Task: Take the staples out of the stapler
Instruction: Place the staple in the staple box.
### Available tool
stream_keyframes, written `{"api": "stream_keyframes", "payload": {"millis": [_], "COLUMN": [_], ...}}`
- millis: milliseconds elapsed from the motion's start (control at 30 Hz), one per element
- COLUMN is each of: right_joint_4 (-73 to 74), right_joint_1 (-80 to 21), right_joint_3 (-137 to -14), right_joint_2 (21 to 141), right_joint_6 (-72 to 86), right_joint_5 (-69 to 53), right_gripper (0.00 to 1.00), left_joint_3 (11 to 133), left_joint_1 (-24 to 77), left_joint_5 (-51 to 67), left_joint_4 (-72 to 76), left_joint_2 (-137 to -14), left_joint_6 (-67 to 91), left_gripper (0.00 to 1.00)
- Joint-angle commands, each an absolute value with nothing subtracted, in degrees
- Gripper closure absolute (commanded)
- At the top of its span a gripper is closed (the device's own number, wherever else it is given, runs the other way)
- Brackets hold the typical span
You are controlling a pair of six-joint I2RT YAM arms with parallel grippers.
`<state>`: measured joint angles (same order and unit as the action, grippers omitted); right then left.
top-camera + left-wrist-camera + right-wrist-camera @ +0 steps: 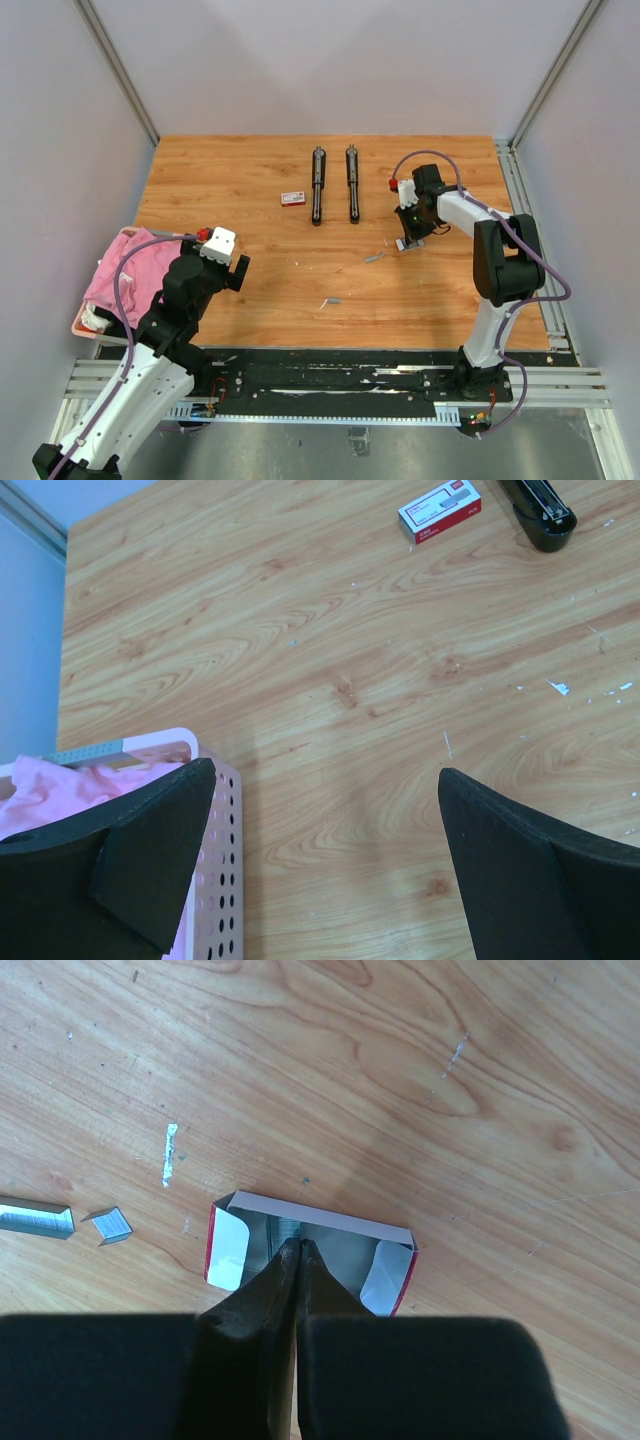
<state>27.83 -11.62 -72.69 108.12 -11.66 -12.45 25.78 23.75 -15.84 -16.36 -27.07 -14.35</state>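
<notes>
Two black staplers (317, 185) (352, 183) lie opened out flat at the back middle of the table. My right gripper (411, 238) (300, 1245) is shut, its tips dipped into an open red-and-white box (312, 1216) (407, 245). The tips meet right at a silvery strip of staples (288, 1228) inside it; I cannot tell if they pinch it. Loose staples (36, 1218) (113, 1225) lie left of the box, with more on the wood (374, 257) (331, 300). My left gripper (238, 268) (325, 825) hangs open and empty over bare wood at the near left.
A closed small red-and-white box (292, 198) (440, 510) lies left of the staplers, one stapler end (545, 510) beside it. A pink perforated basket (218, 870) (78, 322) holding pink cloth (55, 785) sits at the table's left edge, by my left fingers.
</notes>
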Motion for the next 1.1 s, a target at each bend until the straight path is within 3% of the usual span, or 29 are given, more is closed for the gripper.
{"api": "stream_keyframes", "payload": {"millis": [0,333,1067], "right_joint_4": [27.8,28.1,30.1], "right_joint_1": [-12.4,-12.5,-12.2], "right_joint_3": [-73.9,-74.4,-75.7], "right_joint_2": [109.2,109.7,105.0], "right_joint_6": [-9.9,-8.5,-8.6], "right_joint_5": [-13.2,-15.0,-12.3], "right_gripper": [0.99,0.98,0.85], "left_joint_3": [25.4,25.3,25.2], "left_joint_1": [23.4,23.5,23.4], "left_joint_5": [-16.2,-16.4,-16.7], "left_joint_4": [-14.4,-14.3,-14.2], "left_joint_2": [-26.9,-26.9,-26.9], "left_joint_6": [-14.7,-14.7,-14.8], "left_gripper": [0.02,0.02,0.02]}}
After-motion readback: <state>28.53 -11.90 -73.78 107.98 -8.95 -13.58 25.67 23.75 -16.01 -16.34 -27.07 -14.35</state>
